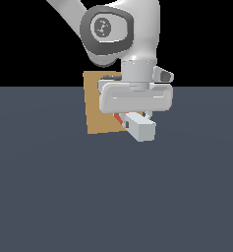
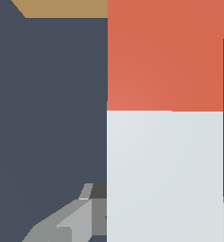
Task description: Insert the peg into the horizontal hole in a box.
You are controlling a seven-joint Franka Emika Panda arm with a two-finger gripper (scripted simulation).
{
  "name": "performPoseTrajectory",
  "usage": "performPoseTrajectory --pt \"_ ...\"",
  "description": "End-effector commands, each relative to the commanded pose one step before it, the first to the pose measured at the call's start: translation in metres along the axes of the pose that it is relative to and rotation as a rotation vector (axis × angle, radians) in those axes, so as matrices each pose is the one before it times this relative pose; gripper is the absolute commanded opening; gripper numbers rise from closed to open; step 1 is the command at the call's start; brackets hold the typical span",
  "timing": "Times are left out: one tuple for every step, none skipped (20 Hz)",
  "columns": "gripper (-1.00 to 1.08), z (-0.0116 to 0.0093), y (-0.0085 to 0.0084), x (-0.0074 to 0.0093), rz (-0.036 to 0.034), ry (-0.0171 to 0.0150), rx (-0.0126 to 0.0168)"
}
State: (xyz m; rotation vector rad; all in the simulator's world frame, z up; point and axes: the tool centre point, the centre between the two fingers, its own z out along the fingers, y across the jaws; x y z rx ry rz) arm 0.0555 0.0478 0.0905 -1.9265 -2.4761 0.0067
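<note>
One peg point(image 1: 141, 128) was held level above the dark tabletop point(image 1: 113, 197), its long axis running from the camera toward the single tan box point(image 1: 96, 110) in the exterior view. The pale grey-white end faced the camera; the short orange-red end pointed at the box face, close to it or touching it, which could not be told. The hole was hidden behind the arm and peg. The pincer point(image 1: 135, 118) came down from above and was closed on the peg near its middle. In the wrist view the peg point(image 2: 165, 142) filled much of the frame, orange-red end toward the box's edge point(image 2: 61, 8).
</note>
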Motion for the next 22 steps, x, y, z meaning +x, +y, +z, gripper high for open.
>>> performPoseTrajectory --pt "-1.00 -0.00254 0.00141 0.00556 -0.00101 -0.00048 -0.00473" --pt "-1.00 -0.00030 -0.00013 0.00396 -0.00008 -0.00006 -0.00048" --pt "-1.00 0.00003 -0.00010 0.00477 0.00000 0.00000 0.00000" --pt "-1.00 -0.00029 -0.00015 0.00566 -0.00005 -0.00006 -0.00048" --pt "-1.00 0.00004 -0.00011 0.00646 0.00000 0.00000 0.00000" --pt "-1.00 -0.00028 -0.00015 0.00733 -0.00004 -0.00005 -0.00048" --pt "-1.00 0.00005 -0.00010 0.00812 0.00000 0.00000 0.00000" --pt "-1.00 -0.00041 -0.00015 0.00898 -0.00004 -0.00008 -0.00069" --pt "-1.00 -0.00027 -0.00011 0.00978 -0.00002 -0.00005 -0.00048" --pt "-1.00 0.00006 -0.00003 0.01036 0.00000 0.00000 0.00000" --pt "-1.00 -0.00041 -0.00004 0.00971 -0.00001 -0.00008 -0.00069" --pt "-1.00 -0.00028 0.00003 0.00884 0.00000 -0.00006 -0.00048" --pt "-1.00 0.00004 0.00013 0.00798 0.00000 0.00000 0.00000" --pt "-1.00 -0.00029 0.00012 0.00712 0.00002 -0.00006 -0.00048" --pt "-1.00 0.00003 0.00020 0.00628 0.00000 0.00000 0.00000" --pt "-1.00 -0.00029 0.00018 0.00542 0.00004 -0.00007 -0.00048" --pt "-1.00 0.00002 0.00023 0.00460 0.00000 0.00000 0.00000" --pt "-1.00 0.00002 0.00022 0.00377 0.00000 0.00000 0.00000" --pt "-1.00 0.00001 0.00019 0.00293 0.00000 0.00000 0.00000" --pt "-1.00 -0.00030 0.00011 0.00205 0.00007 -0.00009 -0.00047" --pt "-1.00 0.00001 0.00009 0.00125 0.00000 0.00000 0.00000" --pt "-1.00 0.00000 0.00003 0.00042 0.00000 0.00000 0.00000"
